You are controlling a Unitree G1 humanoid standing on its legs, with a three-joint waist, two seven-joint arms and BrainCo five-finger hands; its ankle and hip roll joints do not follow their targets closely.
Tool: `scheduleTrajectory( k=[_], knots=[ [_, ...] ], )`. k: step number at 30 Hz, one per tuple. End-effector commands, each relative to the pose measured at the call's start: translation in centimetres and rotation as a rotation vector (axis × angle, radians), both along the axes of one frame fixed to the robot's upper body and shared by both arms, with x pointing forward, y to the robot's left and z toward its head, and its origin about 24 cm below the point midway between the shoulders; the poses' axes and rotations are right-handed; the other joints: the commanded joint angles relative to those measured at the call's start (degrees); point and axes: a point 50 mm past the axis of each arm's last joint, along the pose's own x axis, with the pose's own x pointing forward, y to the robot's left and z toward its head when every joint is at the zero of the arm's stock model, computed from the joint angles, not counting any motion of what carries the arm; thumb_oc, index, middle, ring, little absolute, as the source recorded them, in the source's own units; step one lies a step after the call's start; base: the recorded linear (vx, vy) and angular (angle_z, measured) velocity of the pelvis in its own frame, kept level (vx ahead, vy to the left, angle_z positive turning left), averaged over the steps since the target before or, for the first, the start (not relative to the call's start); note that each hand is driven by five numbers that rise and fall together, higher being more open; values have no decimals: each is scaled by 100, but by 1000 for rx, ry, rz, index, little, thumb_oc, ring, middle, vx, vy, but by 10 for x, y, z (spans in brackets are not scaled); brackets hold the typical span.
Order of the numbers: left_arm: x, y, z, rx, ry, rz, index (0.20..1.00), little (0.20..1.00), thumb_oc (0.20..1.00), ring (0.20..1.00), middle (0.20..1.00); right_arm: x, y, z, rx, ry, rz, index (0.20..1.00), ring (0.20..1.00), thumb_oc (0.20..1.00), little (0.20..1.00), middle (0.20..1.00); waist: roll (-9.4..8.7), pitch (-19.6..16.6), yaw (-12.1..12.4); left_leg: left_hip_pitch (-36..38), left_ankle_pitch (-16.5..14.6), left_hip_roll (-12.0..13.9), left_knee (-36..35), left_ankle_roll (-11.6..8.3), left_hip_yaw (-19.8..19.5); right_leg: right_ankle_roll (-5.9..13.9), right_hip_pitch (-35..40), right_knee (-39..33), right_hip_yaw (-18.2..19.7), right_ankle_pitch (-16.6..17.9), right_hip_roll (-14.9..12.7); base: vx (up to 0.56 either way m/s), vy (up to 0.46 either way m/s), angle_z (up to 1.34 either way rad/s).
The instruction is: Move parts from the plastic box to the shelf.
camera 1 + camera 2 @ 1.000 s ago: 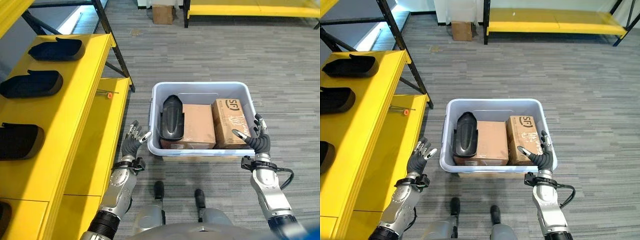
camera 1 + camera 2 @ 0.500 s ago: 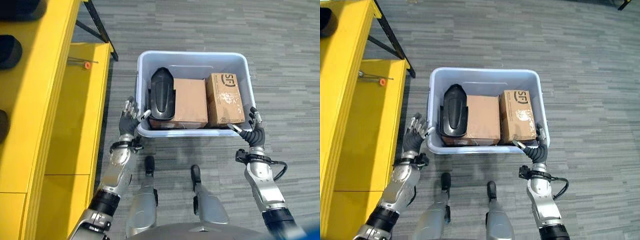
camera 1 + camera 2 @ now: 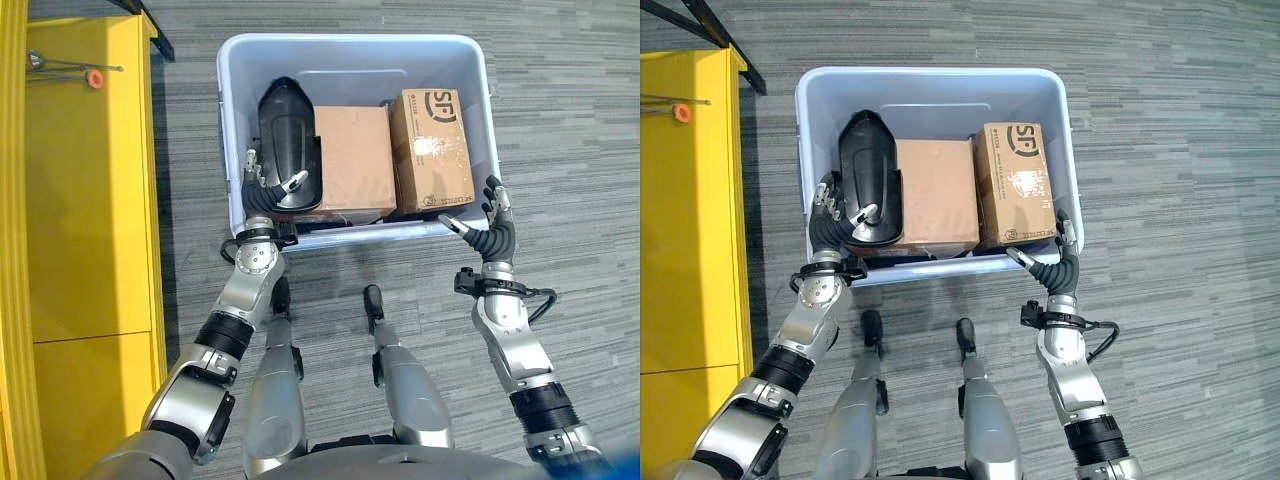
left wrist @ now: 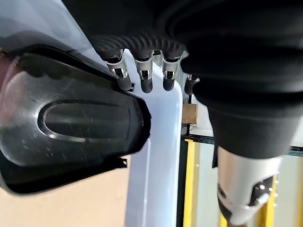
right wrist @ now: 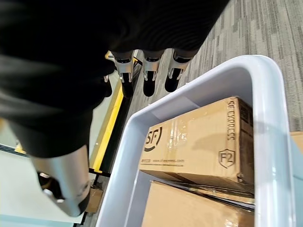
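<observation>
On grey carpet, head views: pale plastic box [image 3: 480, 110] holds glossy black moulded part [image 3: 288, 150] at 9 o'clock beside two cardboard cartons [image 3: 1015, 183]; yellow shelf [image 3: 90, 200] off left.
Left hand [image 3: 262, 188] over near-left rim, fingers spread, touching part, gripping nothing.
Right hand [image 3: 490, 228] outside near-right corner, fingers straight, empty.
Left wrist view: fingertips [image 4: 144, 85] rest at part's edge.

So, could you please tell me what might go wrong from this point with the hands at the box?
1. The left hand is open at the near end of the glossy black moulded part; its curved shell could slip from the fingers.
2. That part lies against the plain brown cardboard carton, so lifting it may drag the carton.
3. The open right hand sits by the pale blue plastic box near corner and might nudge it.
</observation>
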Motion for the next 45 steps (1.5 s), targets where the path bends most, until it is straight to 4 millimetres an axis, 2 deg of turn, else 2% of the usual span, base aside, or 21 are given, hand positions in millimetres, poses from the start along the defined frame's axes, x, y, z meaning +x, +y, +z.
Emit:
scheduleTrajectory(
  k=[1, 5, 6, 10, 14, 19, 26, 31, 40, 45],
  knots=[
    [10, 13, 23, 51, -90, 76, 1000, 1000, 1000, 1000, 1000, -2, -11, 35, -31, -185, -26, 1000, 1000, 1000, 1000, 1000, -26, -195, -16, -373, -430, 287, 650, -144, -9, 308, -117, 381, -254, -154, -462, -40, 9, 0],
    [16, 29, 31, 48, -95, 154, 1000, 1000, 1000, 1000, 1000, -1, -9, 39, -25, -209, -23, 1000, 1000, 1000, 1000, 1000, -84, -145, -63, -461, -401, 315, 643, -153, -32, 311, -202, 399, -250, -132, -447, -22, 3, -6],
    [18, 39, 35, 56, -97, 199, 1000, 1000, 1000, 1000, 1000, -1, -10, 40, -28, -215, -22, 1000, 1000, 1000, 1000, 1000, -113, -118, -86, -516, -390, 327, 652, -161, -43, 307, -238, 404, -266, -122, -442, 0, 0, 0],
    [24, 60, 44, 81, -88, 278, 1000, 1000, 1000, 1000, 1000, -2, -8, 42, -25, -230, -9, 1000, 1000, 1000, 1000, 1000, -180, -81, -153, -667, -362, 322, 680, -180, -74, 298, -349, 424, -287, -103, -425, -11, 1, 5],
    [28, 66, 51, 119, -85, 300, 1000, 1000, 1000, 1000, 1000, -2, -7, 44, -28, -245, 6, 1000, 1000, 1000, 1000, 1000, -220, -61, -196, -774, -352, 333, 711, -198, -67, 304, -427, 423, -298, -71, -422, 0, 0, 0],
    [36, 57, 65, 176, -105, 279, 1000, 1000, 1000, 1000, 1000, -3, -5, 47, -32, -261, 23, 1000, 1000, 1000, 1000, 1000, -271, -10, -295, -945, -340, 340, 728, -202, -64, 316, -550, 403, -293, -28, -420, 0, 0, 0],
    [41, 47, 69, 210, -102, 255, 1000, 1000, 1000, 1000, 1000, -4, -4, 49, -33, -275, 37, 1000, 1000, 1000, 1000, 1000, -312, -7, -402, -991, -381, 347, 743, -187, -31, 328, -628, 386, -232, -6, -406, 3, 1, 0],
    [44, 44, 68, 232, -84, 247, 1000, 1000, 1000, 1000, 1000, -5, -3, 50, -38, -283, 49, 1000, 1000, 1000, 1000, 1000, -318, -20, -462, -1024, -385, 348, 718, -180, -1, 332, -701, 380, -185, 3, -394, 1, 3, -1],
    [50, 56, 62, 253, -8, 289, 1000, 1000, 1000, 1000, 1000, -8, -3, 52, -36, -298, 65, 1000, 1000, 1000, 1000, 1000, -352, -65, -612, -1141, -400, 361, 725, -186, 71, 350, -848, 345, -89, 43, -375, 10, 5, -8],
    [49, 46, 59, 303, -14, 265, 1000, 1000, 1000, 1000, 1000, -11, -5, 51, -39, -299, 69, 1000, 1000, 1000, 1000, 1000, -317, -82, -630, -1197, -427, 327, 749, -173, 94, 346, -882, 328, -73, 37, -380, 0, 0, 0]
  ],
)
